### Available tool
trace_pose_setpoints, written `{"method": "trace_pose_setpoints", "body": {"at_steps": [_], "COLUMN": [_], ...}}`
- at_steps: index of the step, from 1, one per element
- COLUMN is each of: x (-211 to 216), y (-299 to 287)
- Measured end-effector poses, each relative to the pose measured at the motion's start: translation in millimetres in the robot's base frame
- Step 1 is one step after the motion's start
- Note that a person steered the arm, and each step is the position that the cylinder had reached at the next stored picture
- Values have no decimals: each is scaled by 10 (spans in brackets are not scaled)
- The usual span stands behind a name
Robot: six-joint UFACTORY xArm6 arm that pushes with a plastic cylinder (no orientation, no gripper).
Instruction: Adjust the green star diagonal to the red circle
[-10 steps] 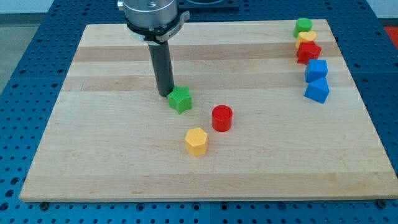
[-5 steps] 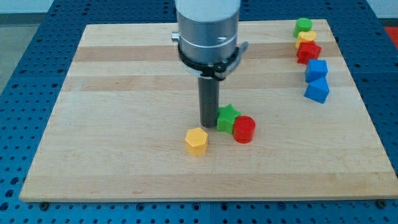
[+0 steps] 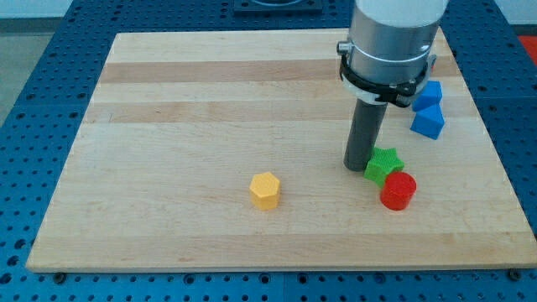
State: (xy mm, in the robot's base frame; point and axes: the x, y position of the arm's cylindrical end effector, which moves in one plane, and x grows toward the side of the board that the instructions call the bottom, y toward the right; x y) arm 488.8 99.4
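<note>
The green star (image 3: pixel 385 164) lies on the wooden board (image 3: pixel 168 101) at the view's right of centre. The red circle (image 3: pixel 398 191) touches it just below and to its right. My tip (image 3: pixel 357 166) stands right against the star's left side. The arm's grey body hides part of the board's top right corner.
A yellow hexagon (image 3: pixel 265 190) lies alone at the lower middle. Two blue blocks (image 3: pixel 429 111) sit near the right edge, one above the other. Other blocks at the top right corner are hidden behind the arm.
My tip has moved to the view's right and slightly down, pushing the green star and the red circle along with it. The yellow hexagon has not moved.
</note>
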Motion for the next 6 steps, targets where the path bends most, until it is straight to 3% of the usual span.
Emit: {"method": "trace_pose_setpoints", "body": {"at_steps": [2, 6], "x": [272, 44], "y": [-34, 451]}}
